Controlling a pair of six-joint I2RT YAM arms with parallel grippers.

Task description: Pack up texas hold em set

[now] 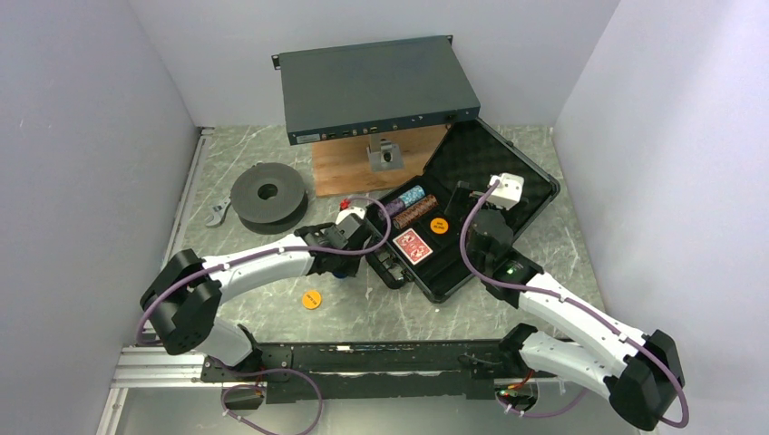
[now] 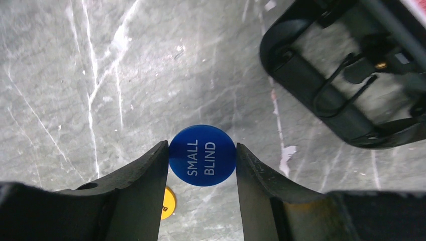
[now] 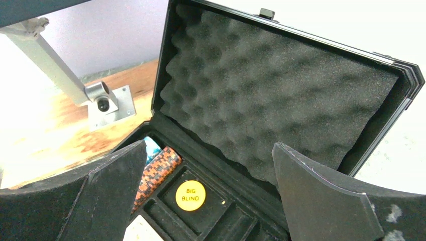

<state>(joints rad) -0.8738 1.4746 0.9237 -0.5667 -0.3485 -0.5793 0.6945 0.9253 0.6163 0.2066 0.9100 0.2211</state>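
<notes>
**Small blind clamped on the left, case lying open on the right**

Far left on the table (image 1: 408, 313) I saw the grey spool (image 1: 266, 192) lying flat, well apart from the poker set. Behind it and further along, the flat metal box (image 1: 376, 86) sat at the back wall, its near edge over a wooden board (image 1: 349, 168).

Next came my left gripper (image 2: 201, 144), pointed down at the marble just left of the black case (image 1: 530, 204). Its fingers (image 2: 145, 173) were partly closed and pressed against opposite edges of the blue disc (image 2: 202, 156), the one lettered SMALL BLIND, so the pincer was clamped on it. The disc looked to be off the table surface, though I could not be sure. Under the left finger a sliver of the orange disc (image 1: 311, 298) showed; it lay alone on the marble, nearer the arm bases and clear of the case.

The case stood open right of centre, its egg-crate foam lid (image 3: 281, 90) tilted back. In the tray, the purple-and-teal chip stack (image 1: 414, 197) and the brown chip stack (image 1: 418, 212) lay side by side at the far end. The red-backed card deck (image 1: 412, 245) sat nearer me, and the BIG BLIND disc (image 3: 191, 196) lay flat in its own compartment beside them.

Furthest right, my right gripper (image 3: 210, 148) hung over the tray facing the lid, its fingers spread wide with nothing between them.
</notes>
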